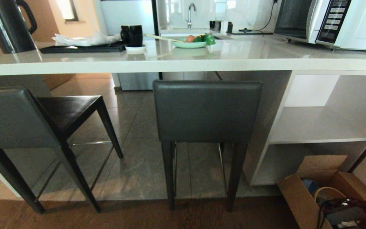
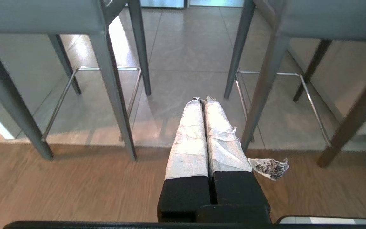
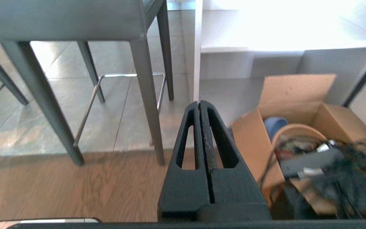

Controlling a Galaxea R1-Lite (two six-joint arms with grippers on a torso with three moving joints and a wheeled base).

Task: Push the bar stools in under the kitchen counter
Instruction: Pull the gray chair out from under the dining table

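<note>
L tool (image 2: 202, 99): black fingers w/ torn white tape wrap. R tool (image 3: 199, 103): bare black, slotted fingers.

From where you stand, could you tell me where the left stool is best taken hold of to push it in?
Take the left stool by its backrest, coming from the robot's side. It stands angled, its seat only partly under the counter, and the broad flat backrest is the nearest part. Both grippers are shut, so pressing it probably suits better than gripping.
</note>
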